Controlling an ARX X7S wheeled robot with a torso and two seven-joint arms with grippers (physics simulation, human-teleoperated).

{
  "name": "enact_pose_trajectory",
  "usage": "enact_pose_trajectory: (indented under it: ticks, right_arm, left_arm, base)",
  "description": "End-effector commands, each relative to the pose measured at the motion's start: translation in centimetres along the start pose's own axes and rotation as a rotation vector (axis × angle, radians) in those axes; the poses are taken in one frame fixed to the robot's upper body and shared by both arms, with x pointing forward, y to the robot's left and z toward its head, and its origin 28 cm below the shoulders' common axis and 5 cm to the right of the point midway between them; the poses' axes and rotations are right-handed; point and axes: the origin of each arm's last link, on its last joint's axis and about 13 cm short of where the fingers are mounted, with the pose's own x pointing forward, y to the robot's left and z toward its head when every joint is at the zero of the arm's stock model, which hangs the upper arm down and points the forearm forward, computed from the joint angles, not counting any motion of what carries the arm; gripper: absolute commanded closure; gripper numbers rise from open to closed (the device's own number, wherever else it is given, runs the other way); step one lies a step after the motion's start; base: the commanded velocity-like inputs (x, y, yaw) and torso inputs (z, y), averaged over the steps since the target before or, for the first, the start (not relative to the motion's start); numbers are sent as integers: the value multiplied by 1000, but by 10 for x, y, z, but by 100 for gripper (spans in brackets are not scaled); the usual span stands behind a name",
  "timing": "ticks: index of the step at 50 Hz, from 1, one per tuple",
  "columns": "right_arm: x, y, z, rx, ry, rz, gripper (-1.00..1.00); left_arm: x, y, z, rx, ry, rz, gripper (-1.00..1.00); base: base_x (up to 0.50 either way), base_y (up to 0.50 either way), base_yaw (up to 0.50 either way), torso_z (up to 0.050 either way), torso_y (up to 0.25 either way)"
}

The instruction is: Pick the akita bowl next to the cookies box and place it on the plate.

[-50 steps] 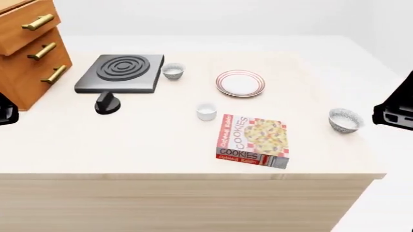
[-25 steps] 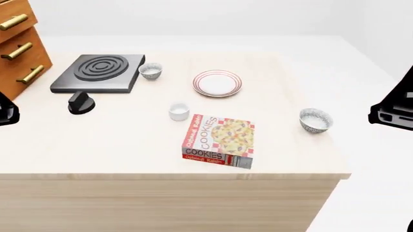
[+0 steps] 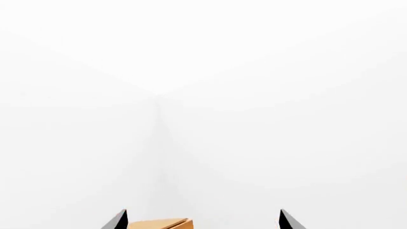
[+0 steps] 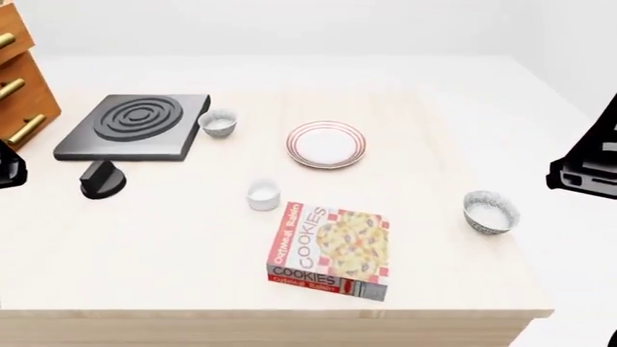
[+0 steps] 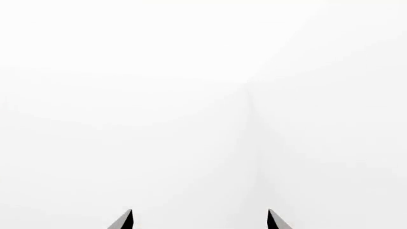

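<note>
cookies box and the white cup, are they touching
Apart. The head view shows a strip of bare tabletop between the cup and the cookies box.

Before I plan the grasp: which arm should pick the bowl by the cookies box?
Right. The akita bowl sits right of the cookies box, near the right gripper; the left gripper is across the table.

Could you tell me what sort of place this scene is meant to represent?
Most likely a simulated kitchen counter. A black single-ring hob sits on a pale wooden worktop, with a wooden drawer unit with brass handles beside it, and crockery and food laid out: a red-ringed plate and a cookies box.
</note>
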Motion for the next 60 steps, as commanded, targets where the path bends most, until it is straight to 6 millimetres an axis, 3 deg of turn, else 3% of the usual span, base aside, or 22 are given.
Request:
enact_pose_trajectory:
  ticks: [1,60]
  right_arm:
    - [0,-1,1,-12,-3,1,-100]
    - [0,-1,1,-12,7,14,-100]
  left_arm:
    - [0,1,1,4,0,1,-100]
    - [1,0,-1,5,0,-3,-100]
  base:
    - [500,0,0,0,0]
    - [476,0,0,0,1]
